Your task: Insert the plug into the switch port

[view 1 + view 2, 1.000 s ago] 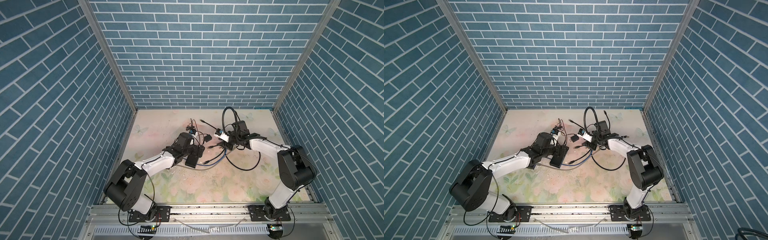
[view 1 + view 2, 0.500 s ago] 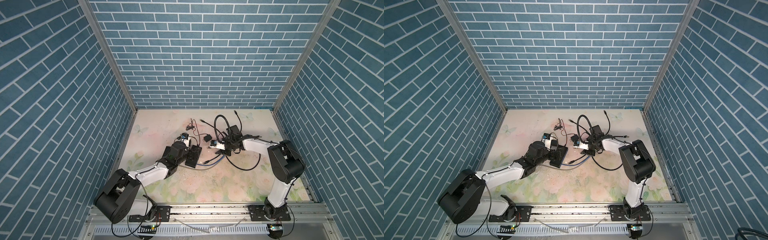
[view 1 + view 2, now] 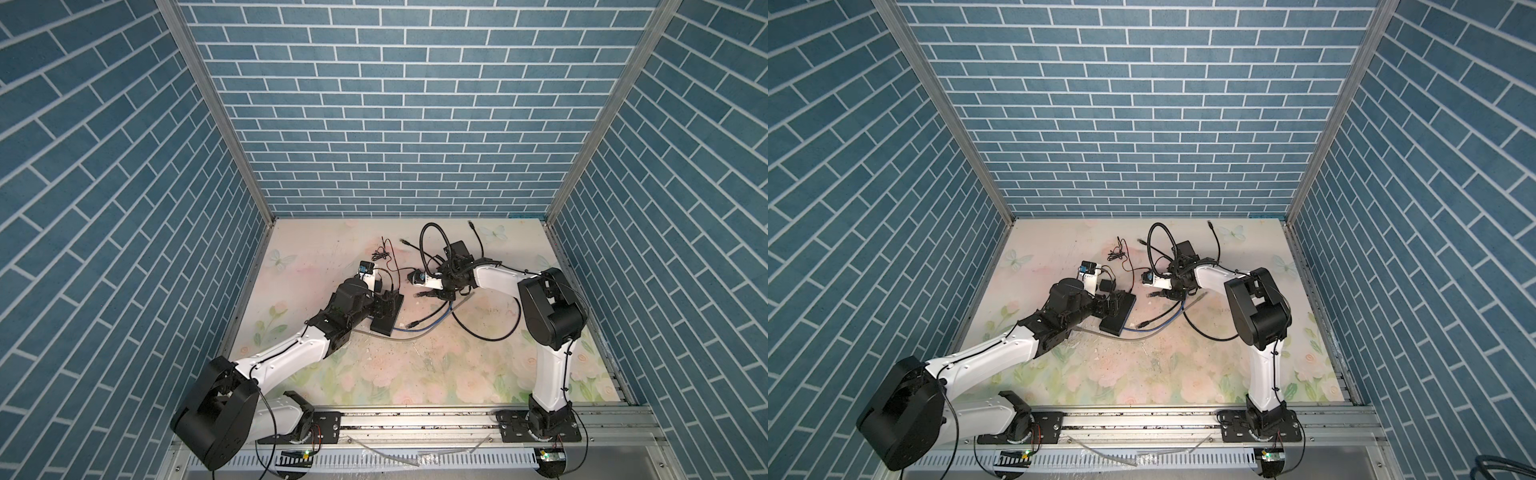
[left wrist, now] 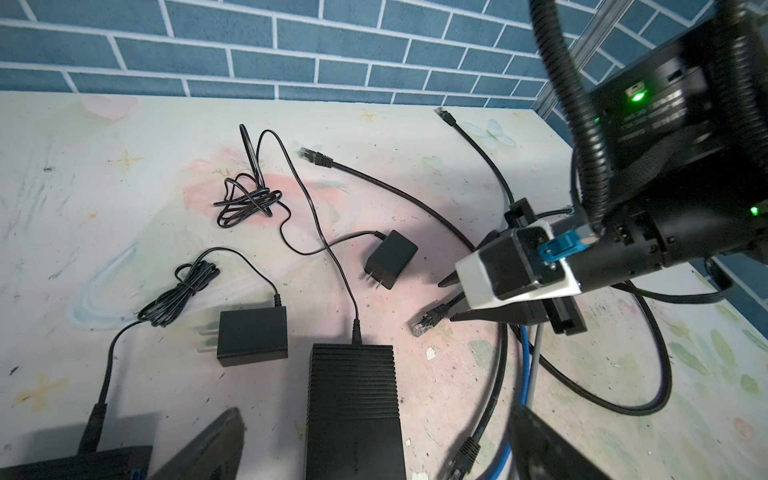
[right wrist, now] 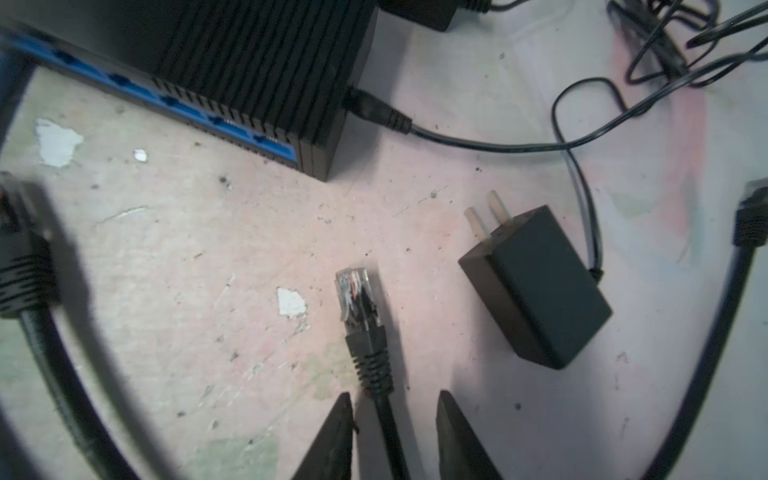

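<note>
The switch is a black ribbed box lying on the floral tabletop; its blue port row faces the right arm. My left gripper is open wide, its fingers either side of the switch without touching it. The plug, clear with a black boot and black cable, lies flat on the table a short way from the ports. It also shows in the left wrist view and a top view. My right gripper is low behind it, open, its fingers straddling the cable with small gaps.
Two black power adapters and tangled thin cords lie behind the switch. More network cables cross the table: black plug ends, a blue cable and a grey one beside it.
My right gripper has moved left and down onto the plug's cable, and its jaws have narrowed around it. My left arm has risen a little; its gripper stays open at the switch.
</note>
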Controlling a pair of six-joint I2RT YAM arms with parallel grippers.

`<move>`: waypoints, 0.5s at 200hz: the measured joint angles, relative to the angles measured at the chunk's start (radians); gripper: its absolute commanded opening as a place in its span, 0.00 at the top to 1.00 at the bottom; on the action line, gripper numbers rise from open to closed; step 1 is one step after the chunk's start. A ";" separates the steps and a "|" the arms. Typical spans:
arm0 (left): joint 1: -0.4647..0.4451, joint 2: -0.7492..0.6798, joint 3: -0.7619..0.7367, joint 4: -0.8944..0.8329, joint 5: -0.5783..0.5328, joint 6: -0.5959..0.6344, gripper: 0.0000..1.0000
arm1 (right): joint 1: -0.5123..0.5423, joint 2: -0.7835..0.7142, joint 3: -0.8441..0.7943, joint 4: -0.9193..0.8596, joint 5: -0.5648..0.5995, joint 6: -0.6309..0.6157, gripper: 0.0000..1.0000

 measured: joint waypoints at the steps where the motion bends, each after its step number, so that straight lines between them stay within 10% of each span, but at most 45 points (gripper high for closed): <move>1: 0.000 0.000 0.000 0.000 -0.001 0.000 0.00 | 0.000 0.001 0.001 -0.002 0.000 -0.001 0.68; 100: -0.001 -0.059 -0.066 0.080 -0.039 0.183 0.00 | 0.000 0.039 0.077 -0.091 0.016 -0.072 0.97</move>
